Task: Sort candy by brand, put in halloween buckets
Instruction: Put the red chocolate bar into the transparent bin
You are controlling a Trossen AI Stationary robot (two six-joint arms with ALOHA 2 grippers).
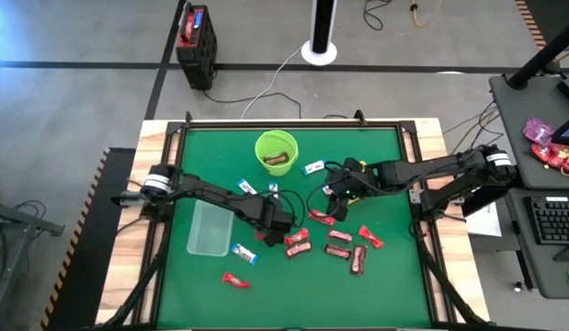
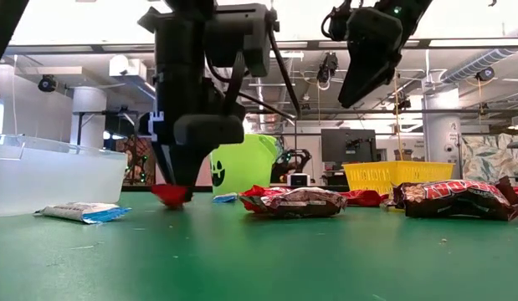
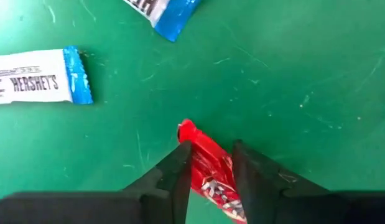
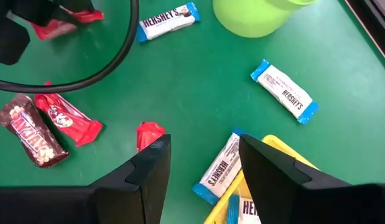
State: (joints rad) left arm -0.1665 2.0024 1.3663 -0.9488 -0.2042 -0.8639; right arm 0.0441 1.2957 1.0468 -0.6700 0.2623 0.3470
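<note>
While most candy lies loose across the green surface [image 1: 394, 276] in the high view, we judge sorting barely begun: the lime-green bucket [image 1: 276, 152] at upper centre holds a bar or two and the clear tub [image 1: 210, 229] at lower left looks empty. Low down, our left gripper [image 2: 171, 194] touches the surface at centre-left. Its wrist view shows jaws pinching a glossy red bar [image 3: 211, 174], crinkled, at bottom centre. Our right gripper [image 4: 201, 171] hovers, jaws spread, above blue-and-white bars by the yellow tray [image 4: 276, 149].
</note>
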